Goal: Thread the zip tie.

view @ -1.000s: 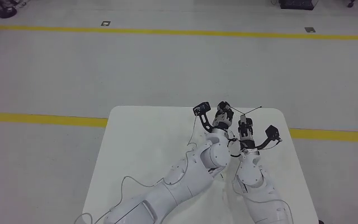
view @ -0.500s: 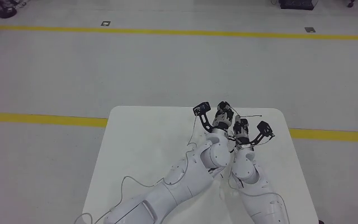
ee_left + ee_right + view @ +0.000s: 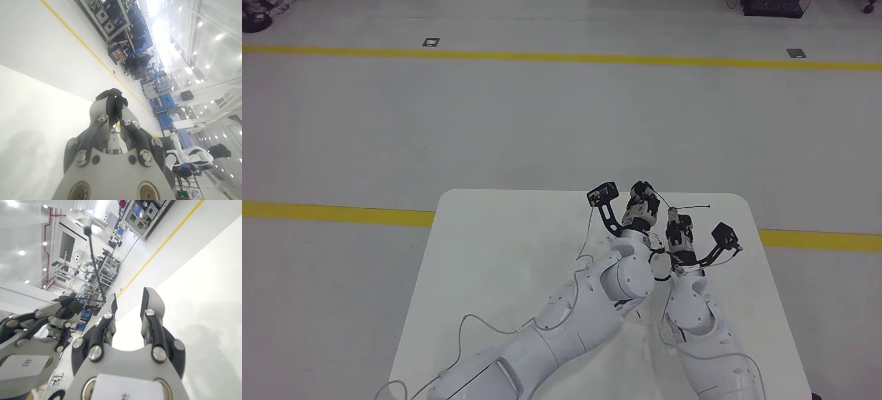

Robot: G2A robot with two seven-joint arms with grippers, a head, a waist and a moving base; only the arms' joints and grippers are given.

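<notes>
A thin black zip tie (image 3: 95,268) is held by its tail in my left gripper (image 3: 70,306), which is shut on it. The strap runs to a bend beside one of my right gripper's fingers (image 3: 113,303), then out to its square head (image 3: 87,230) in the air. My right gripper (image 3: 130,303) is open right next to it, with nothing between its fingers. Seen from above, the left gripper (image 3: 643,196) and right gripper (image 3: 674,222) are close together over the far side of the white table (image 3: 502,260), and the zip tie (image 3: 692,208) points to the right. The left gripper (image 3: 114,99) has its pads pressed together.
The table's far edge (image 3: 542,192) lies just beyond the grippers, with grey floor and a yellow line (image 3: 332,212) past it. A thin cable (image 3: 467,325) trails over the table beside the left arm.
My right gripper swung in toward the left gripper, then eased back a little. The zip tie's head shifted toward the near side. The left gripper stayed where it was.
</notes>
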